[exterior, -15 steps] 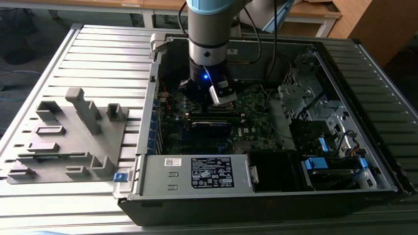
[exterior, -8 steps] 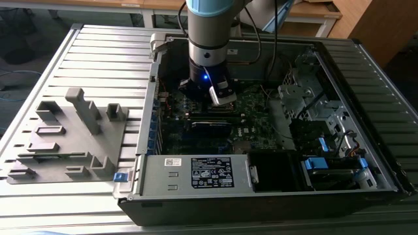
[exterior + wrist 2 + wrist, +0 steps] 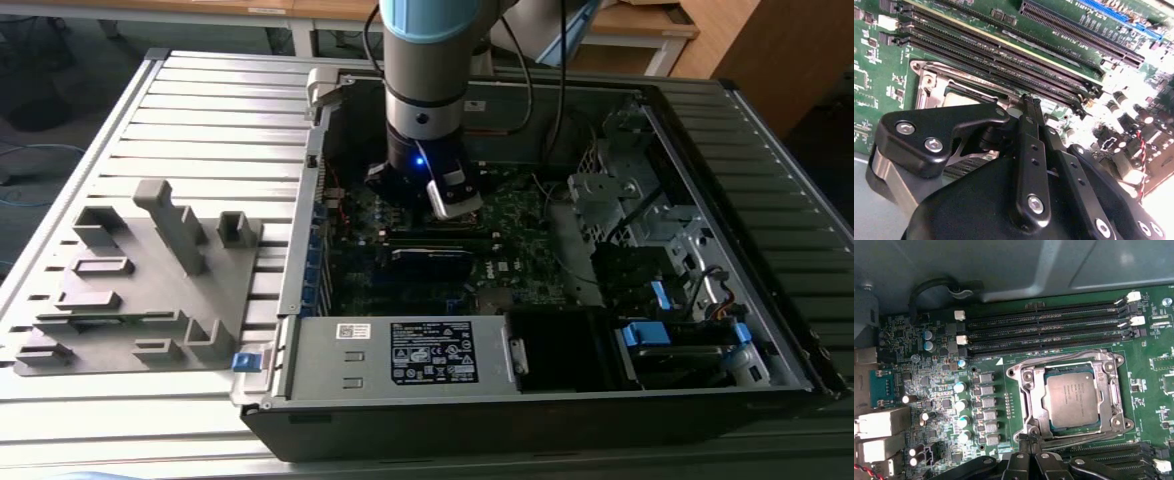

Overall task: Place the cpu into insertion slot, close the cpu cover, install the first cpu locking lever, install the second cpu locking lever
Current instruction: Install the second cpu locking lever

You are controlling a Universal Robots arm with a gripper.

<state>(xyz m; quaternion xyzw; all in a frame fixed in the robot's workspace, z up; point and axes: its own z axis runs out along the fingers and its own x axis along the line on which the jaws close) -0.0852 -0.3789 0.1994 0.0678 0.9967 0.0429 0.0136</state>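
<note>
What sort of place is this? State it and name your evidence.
Probably a robotics lab or test bench: an open computer case lies on a slatted metal table, a grey fixture block stands beside it, and wooden desks stand behind.

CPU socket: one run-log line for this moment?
cpu: seated in insertion slot | cpu cover: down around it | gripper: shut, at socket edge

Lab: slatted metal workbench [image 3: 200, 110], opened computer case [image 3: 747, 330].
</note>
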